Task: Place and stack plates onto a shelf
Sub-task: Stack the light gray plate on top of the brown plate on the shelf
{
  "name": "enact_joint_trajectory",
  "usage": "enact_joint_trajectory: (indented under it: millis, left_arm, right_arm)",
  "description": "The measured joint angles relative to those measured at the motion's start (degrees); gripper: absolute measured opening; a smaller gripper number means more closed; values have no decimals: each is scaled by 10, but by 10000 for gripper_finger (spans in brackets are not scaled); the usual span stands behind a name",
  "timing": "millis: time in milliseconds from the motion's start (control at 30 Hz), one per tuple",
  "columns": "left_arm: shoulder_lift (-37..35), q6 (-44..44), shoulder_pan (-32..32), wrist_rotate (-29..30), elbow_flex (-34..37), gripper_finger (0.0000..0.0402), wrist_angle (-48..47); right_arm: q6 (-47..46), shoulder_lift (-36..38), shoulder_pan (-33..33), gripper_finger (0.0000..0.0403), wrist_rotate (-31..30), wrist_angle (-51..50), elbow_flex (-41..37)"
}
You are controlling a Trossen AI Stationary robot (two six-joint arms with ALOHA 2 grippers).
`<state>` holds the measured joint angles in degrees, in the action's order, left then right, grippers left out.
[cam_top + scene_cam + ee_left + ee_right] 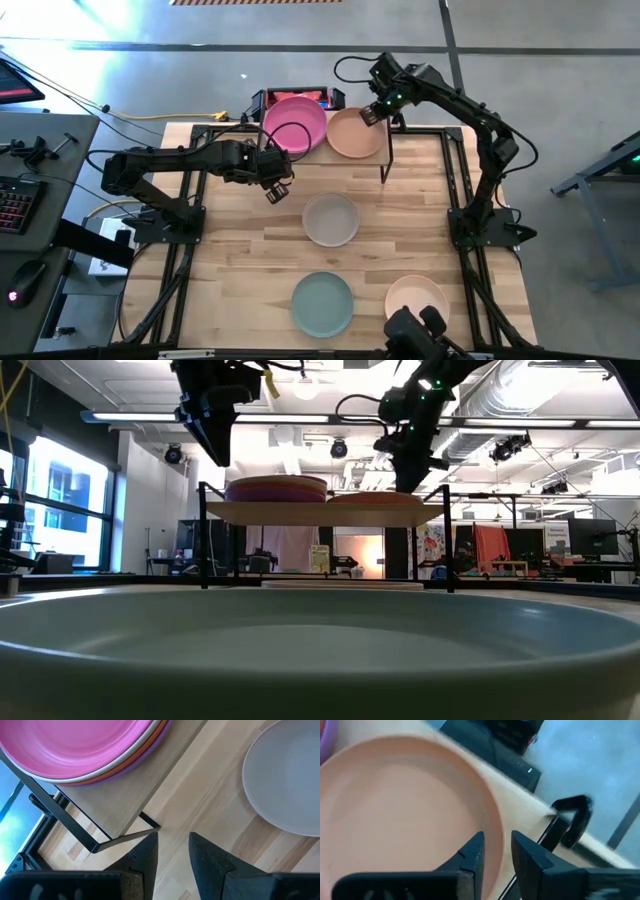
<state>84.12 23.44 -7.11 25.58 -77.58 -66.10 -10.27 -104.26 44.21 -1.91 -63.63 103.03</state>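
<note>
One stack and a single plate occupy the shelf (pixel 375 158) at the table's far edge. On its left half, a glossy-free pink plate (pixel 295 124) tops cream, orange and purple plates; my left gripper (pixel 277 189) hovers just in front, fingers apart, holding nothing. On the right half lies a peach plate (pixel 355 133); my right gripper (pixel 372 114) sits at its far rim, fingers parted around the edge.

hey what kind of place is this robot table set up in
Probably a robotics lab or industrial workshop: exposed ceiling ducts, a grey concrete floor, and a desk with a keyboard beside the wooden table.
</note>
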Motion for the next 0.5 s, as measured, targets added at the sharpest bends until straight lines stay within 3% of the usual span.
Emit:
enact_joint_trajectory:
  millis: [233,500]
  left_arm:
    - [0,13,0,-40,0,99,3]
    - [0,120,4,-108,0,99,22]
  right_arm:
    - [2,7,0,76,41,-98,55]
    - [39,7,-42,76,47,-247,145]
